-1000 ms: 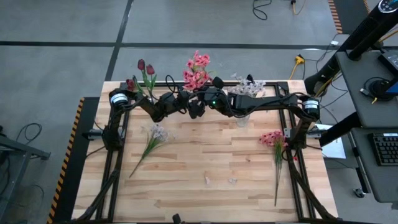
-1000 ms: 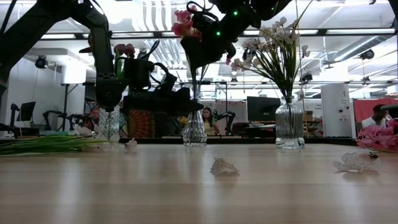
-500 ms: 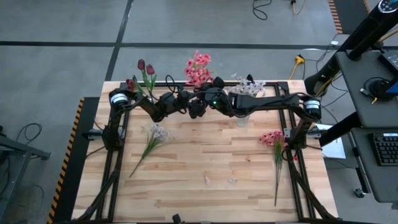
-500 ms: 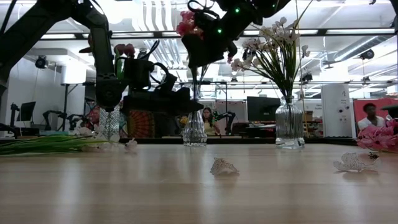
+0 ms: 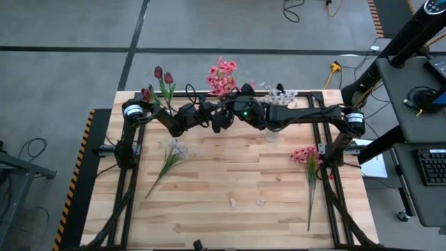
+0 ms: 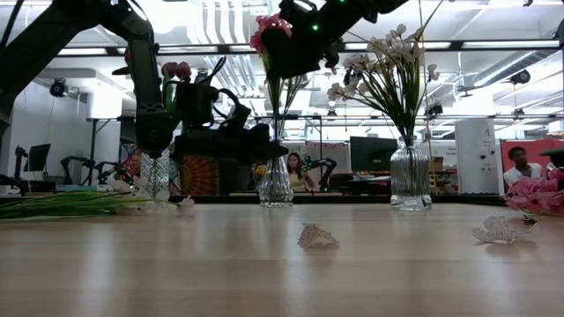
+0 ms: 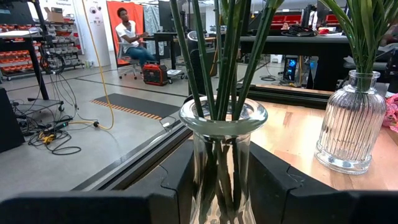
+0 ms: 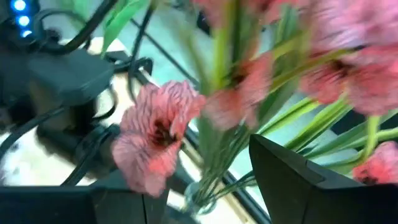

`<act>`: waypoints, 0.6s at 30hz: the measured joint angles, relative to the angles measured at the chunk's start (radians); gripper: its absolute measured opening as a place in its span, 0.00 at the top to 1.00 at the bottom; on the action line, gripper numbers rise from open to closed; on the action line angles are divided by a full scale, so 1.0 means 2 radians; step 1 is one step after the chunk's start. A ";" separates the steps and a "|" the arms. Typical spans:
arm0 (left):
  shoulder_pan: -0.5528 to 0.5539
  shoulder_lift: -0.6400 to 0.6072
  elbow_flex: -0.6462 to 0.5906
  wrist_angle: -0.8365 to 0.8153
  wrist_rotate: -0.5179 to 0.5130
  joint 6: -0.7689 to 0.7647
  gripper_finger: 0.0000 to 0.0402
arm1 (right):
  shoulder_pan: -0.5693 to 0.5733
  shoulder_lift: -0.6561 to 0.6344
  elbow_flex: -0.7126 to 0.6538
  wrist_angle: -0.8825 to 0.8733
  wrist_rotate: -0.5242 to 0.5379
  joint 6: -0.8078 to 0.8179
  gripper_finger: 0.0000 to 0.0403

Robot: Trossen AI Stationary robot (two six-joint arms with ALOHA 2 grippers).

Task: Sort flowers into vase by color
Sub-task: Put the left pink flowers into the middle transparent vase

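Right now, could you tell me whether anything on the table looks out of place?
Two loose pale scraps lie on the bare wood mid-table, likely fallen petals. A white spray and a pink flower lie flat, unsorted. The vases stand upright.

Three vases (image 6: 276, 180) line far edge; front tabletop (image 5: 230, 174) mostly open.

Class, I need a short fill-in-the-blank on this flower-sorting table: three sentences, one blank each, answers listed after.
1. The left hand has its fingers on either side of the middle ____, which holds green stems.
2. The pink flowers stand in the ____ of the three vases along the table's far edge.
3. The pink flower lying loose on the table is nearest the ____ arm's base.

Missing words: vase; middle; right
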 joint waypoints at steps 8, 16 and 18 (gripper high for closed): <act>0.000 0.000 0.000 0.000 0.000 0.000 0.76 | -0.018 0.008 0.000 0.013 -0.010 0.003 0.57; 0.000 0.000 0.000 0.000 0.000 0.000 0.76 | -0.021 0.011 0.000 0.017 -0.049 0.003 0.85; 0.000 0.000 0.000 0.000 0.000 0.000 0.76 | -0.021 0.011 0.000 0.018 -0.049 -0.001 0.92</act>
